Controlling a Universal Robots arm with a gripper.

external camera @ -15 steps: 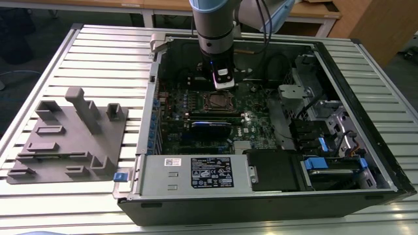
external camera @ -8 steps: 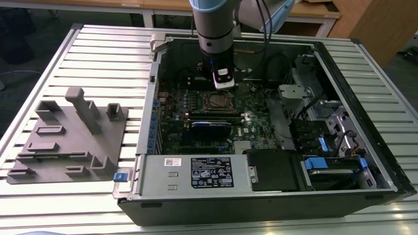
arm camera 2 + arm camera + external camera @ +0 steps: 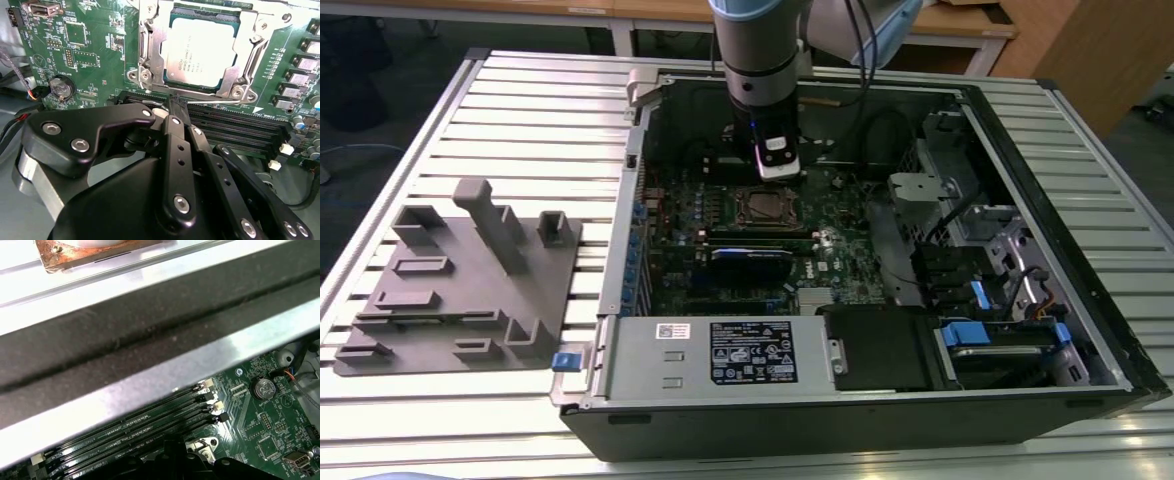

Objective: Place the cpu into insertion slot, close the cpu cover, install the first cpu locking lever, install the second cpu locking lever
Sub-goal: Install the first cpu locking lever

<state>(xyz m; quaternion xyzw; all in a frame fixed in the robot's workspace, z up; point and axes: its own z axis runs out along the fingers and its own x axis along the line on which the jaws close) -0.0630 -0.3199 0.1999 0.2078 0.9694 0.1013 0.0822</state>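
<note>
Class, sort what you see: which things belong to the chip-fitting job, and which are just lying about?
Job in hand: chip; cover; pincer.
Lying about: grey tray; coin battery; long black slots.

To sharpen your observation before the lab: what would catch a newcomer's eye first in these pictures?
In the second wrist view, the pale cpu sits framed by its silvery cover on the green motherboard, with the black gripper tipped just beside it. In the exterior view, the arm reaches down into the open case on a slatted table.
</note>
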